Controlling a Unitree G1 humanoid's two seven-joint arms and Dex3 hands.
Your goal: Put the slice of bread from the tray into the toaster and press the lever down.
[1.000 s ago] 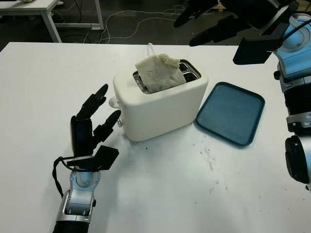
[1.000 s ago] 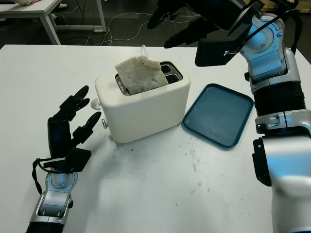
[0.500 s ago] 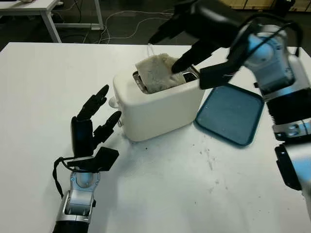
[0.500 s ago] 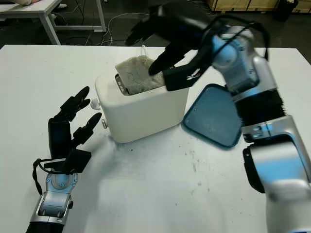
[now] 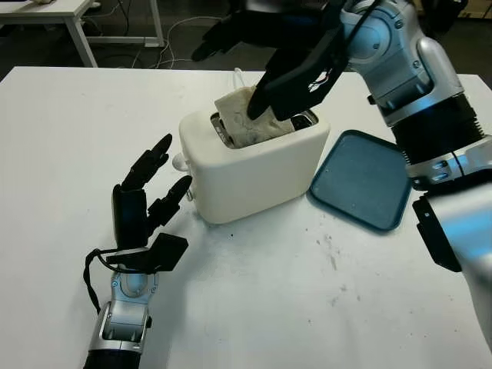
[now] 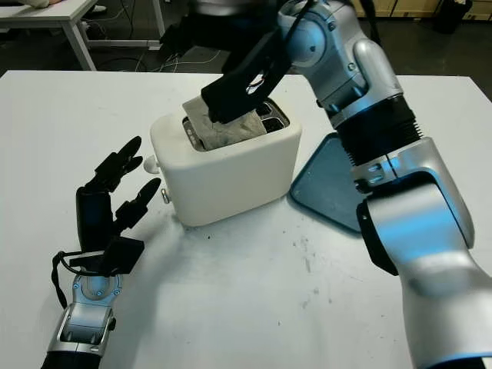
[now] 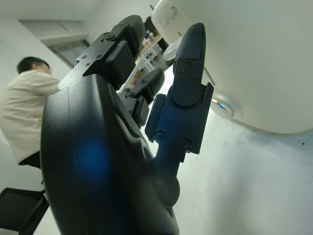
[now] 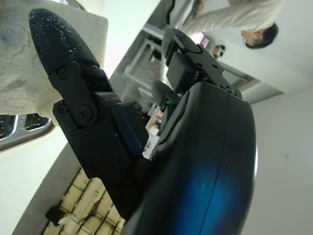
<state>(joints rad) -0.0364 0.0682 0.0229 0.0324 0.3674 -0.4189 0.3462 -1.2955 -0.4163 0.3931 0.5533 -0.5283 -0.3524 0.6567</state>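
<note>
Right hand: the right hand (image 5: 265, 38) hangs over the toaster top, open and holding nothing, one finger (image 8: 58, 36) right at the slice; whether it actually presses on it I cannot tell.
Bread: the slice of bread (image 5: 244, 117) stands tilted in the near slot, its upper part well clear of the slot mouth.
Step in hand: seating the slice, by my reading; it is in the slot but not yet fully down.
Toaster: the white toaster (image 5: 250, 165) sits mid-table; its second slot (image 5: 301, 119) lies at the bread's 3 o'clock.
Lever: a small white knob (image 5: 179, 161) on the toaster's end at its 9 o'clock, probably the lever, looks not yet pressed.
Next move: push the slice straight down, then press the lever.
Left hand: the left hand (image 5: 142, 200), open, waits at the toaster's 8 o'clock, near that knob and apart from it.
Tray: the blue tray (image 5: 365, 181) lies at the toaster's 3 o'clock, just beside it.
In the way: nothing lies between the left hand and the lever; the slice's tilt could jam it.
Bystander: a person (image 7: 24, 112) sits beyond the table.
</note>
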